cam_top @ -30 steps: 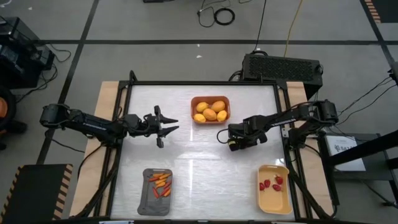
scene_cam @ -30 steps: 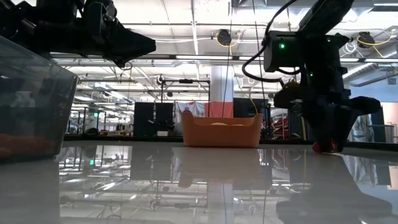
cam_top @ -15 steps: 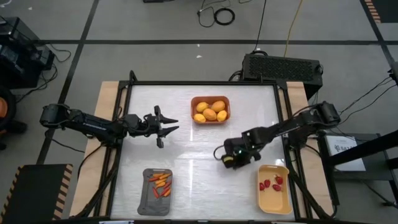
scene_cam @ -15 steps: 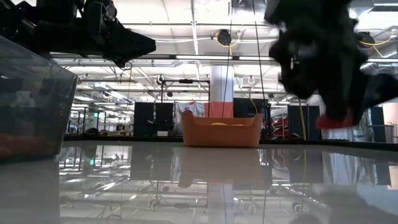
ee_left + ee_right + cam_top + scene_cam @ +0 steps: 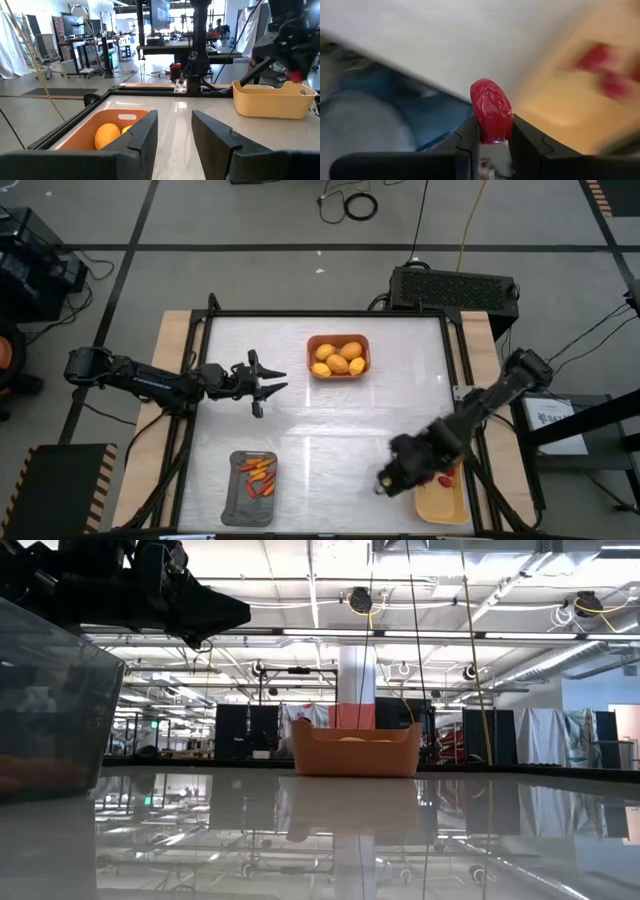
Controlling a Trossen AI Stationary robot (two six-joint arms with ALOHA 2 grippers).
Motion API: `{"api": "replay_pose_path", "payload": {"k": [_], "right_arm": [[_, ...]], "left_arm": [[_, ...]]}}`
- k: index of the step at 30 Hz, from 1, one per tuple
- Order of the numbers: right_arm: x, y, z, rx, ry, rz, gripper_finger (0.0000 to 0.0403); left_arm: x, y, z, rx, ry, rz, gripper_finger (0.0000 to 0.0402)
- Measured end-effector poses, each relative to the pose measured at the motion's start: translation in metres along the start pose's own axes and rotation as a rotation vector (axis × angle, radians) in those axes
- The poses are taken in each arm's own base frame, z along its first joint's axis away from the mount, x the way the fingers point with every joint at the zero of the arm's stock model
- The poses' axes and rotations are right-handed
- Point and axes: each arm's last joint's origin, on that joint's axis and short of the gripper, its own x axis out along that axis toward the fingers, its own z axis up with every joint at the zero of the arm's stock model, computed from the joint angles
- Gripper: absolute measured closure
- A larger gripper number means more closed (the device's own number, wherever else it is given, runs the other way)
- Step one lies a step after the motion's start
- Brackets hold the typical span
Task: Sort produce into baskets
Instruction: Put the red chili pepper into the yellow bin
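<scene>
My right gripper [image 5: 385, 481] hangs over the table's near right part, just left of the pale yellow basket [image 5: 441, 502], and is shut on a red berry [image 5: 491, 111]. More red berries [image 5: 445, 478] lie in that basket. The orange-brown basket [image 5: 338, 357] at the far middle holds yellow-orange lemons [image 5: 340, 361]. The dark grey basket [image 5: 252, 486] near the front edge holds red and orange peppers. My left gripper [image 5: 281, 380] waits open above the table's left middle, pointing level toward the right. The low view does not show my right arm. My right gripper pinches the red berry between its two fingertips [image 5: 470, 134] by the berry's sides [image 5: 492, 131]. Most of the berry sticks out beyond the fingertips. The fingers slant down from above, and the berry is lifted clear of the table and the basket.
The bare white tabletop [image 5: 320, 430] lies between the three baskets. A black box [image 5: 452, 287] stands behind the table's far right corner. The pale yellow basket's near wall [image 5: 272, 102] shows ahead in the left wrist view, with my right arm [image 5: 290, 40] above it.
My right gripper has carried the red berry from beside the orange-brown basket toward the table's near edge and to the right. It has risen, turned and left the low view. It now stands at the pale yellow basket's left side.
</scene>
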Motion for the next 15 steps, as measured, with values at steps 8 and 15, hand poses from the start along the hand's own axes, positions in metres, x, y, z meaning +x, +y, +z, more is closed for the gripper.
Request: {"api": "replay_pose_path", "payload": {"k": [8,15], "right_arm": [[0.007,-0.039,-0.036,0.120,-0.088,-0.281,0.0325],[0.009,-0.045,-0.046,0.106,-0.093,-0.301,0.0325]], "left_arm": [[0.000,0.000,-0.001,0.000,0.007,0.000,0.0275],[0.000,0.000,-0.001,0.000,0.009,-0.001,0.0275]]}}
